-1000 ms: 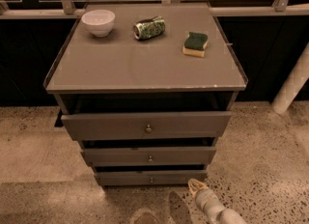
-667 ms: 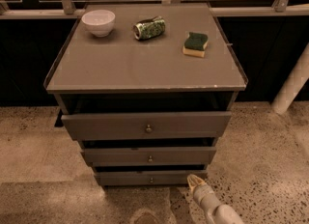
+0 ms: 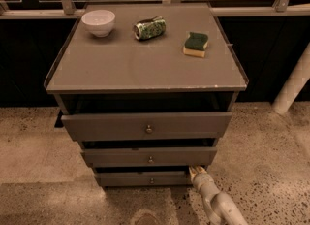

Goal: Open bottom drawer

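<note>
The bottom drawer (image 3: pixel 140 178) is the lowest, shallowest grey front of the cabinet, with a small round knob (image 3: pixel 152 181) at its middle. It stands slightly forward, with a dark gap above it. My gripper (image 3: pixel 195 171) reaches in from the lower right on a pale arm (image 3: pixel 218 204). Its tip is at the right end of the bottom drawer's front, just under the middle drawer (image 3: pixel 149 156), well right of the knob. The top drawer (image 3: pixel 147 125) also sits slightly forward.
On the cabinet top (image 3: pixel 140 69) lie a white bowl (image 3: pixel 98 22), a crushed green can (image 3: pixel 149 27) and a green-and-yellow sponge (image 3: pixel 195 43). A white post (image 3: pixel 293 83) stands at the right on the speckled floor (image 3: pixel 38 170). A railing and dark wall run behind.
My gripper has moved forward from the floor area to the right end of the bottom drawer's front. The drawers and the tabletop objects have not moved.
</note>
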